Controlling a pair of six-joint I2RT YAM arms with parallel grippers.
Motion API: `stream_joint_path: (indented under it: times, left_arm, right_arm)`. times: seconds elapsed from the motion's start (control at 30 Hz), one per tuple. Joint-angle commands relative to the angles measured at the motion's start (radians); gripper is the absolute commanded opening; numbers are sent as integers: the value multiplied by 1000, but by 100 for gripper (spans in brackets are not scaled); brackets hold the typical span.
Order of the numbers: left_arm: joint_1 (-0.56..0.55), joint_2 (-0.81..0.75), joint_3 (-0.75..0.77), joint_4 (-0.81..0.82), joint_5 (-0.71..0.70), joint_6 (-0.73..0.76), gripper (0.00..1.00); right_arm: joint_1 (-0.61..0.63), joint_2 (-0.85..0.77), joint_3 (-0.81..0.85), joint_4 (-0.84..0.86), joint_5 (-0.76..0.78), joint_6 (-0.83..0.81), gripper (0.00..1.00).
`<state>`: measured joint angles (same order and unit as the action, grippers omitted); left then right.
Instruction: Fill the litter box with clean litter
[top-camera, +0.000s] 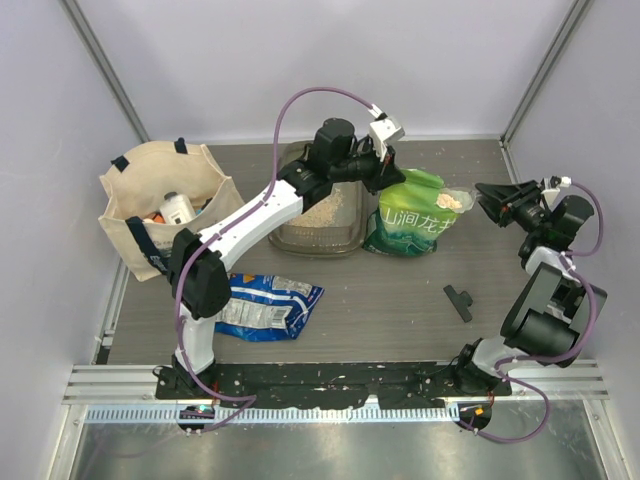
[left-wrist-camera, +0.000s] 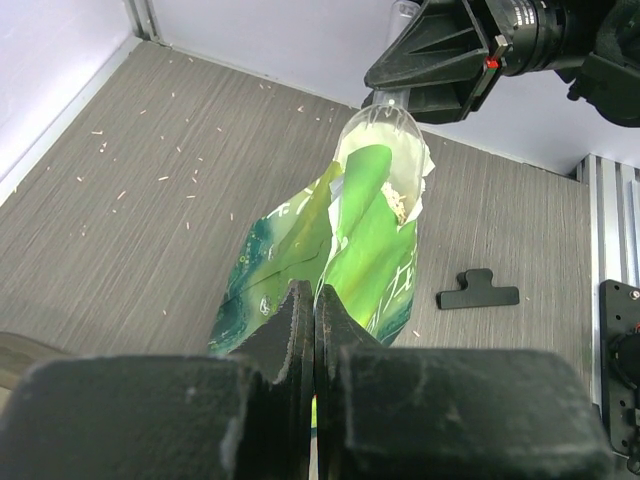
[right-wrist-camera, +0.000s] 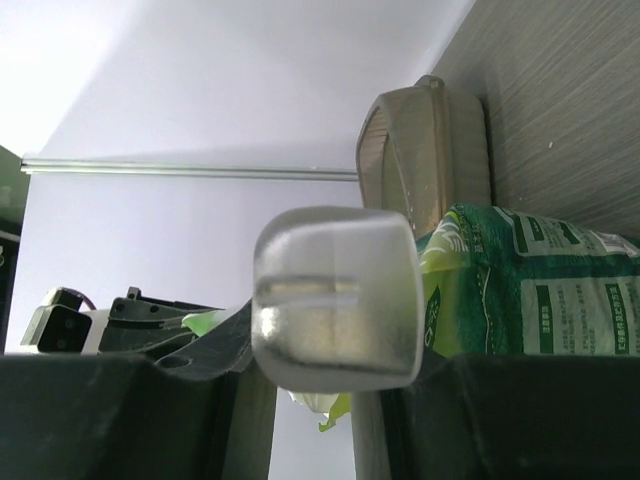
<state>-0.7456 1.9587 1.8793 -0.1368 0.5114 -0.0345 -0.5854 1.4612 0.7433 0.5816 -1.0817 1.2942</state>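
The smoky translucent litter box (top-camera: 300, 238) stands at the back centre, with tan clean litter (top-camera: 318, 210) heaped inside. Right of it the green-and-white bag (top-camera: 408, 225) stands open. My left gripper (top-camera: 390, 180) is shut on the bag's upper edge (left-wrist-camera: 372, 230), a green sliver pinched between the fingertips (left-wrist-camera: 296, 300). My right gripper (top-camera: 482, 200) is shut on a clear scoop (top-camera: 455, 200) carrying a little litter, held level at the bag's mouth. In the right wrist view the scoop (right-wrist-camera: 335, 300) fills the space between my fingers, with the litter box (right-wrist-camera: 430, 150) behind.
A beige tote bag (top-camera: 165, 205) with bottles stands at the left. A blue crinkly packet (top-camera: 265, 305) lies near the left arm's base. A black clip (top-camera: 458, 302) lies on the table at the front right. Stray granules dot the table (left-wrist-camera: 150, 180).
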Motion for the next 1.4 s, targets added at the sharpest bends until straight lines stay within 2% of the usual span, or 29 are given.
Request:
stream_joint_path:
  times: [0.0,0.23,0.53,0.97,1.13,1.27,1.37]
  left_arm:
    - [26,-47,83,49,-24,30,0]
    - [34,-49,75,60,-24,30,0]
    - [38,-40,81,78,-27,25,0]
    - [45,-43,80,88,-42,28,0]
    - [46,-43,78,92,-45,25,0]
    - [46,-44,73,88,-44,24,0]
    - [46,-47,69,75,-45,25,0]
  right_arm:
    - [-30,27,-9,228,-35,129,1]
    - [-90,10,-35,213,-69,137,1]
    - [-97,-7,-4,204,-66,165,1]
    - [-116,-29,68,113,-86,103,1]
    - [-114,-13,41,89,-75,79,1]
    - [-113,22,-8,193,-58,146,1]
    - [-113,47,-24,314,-38,266,1]
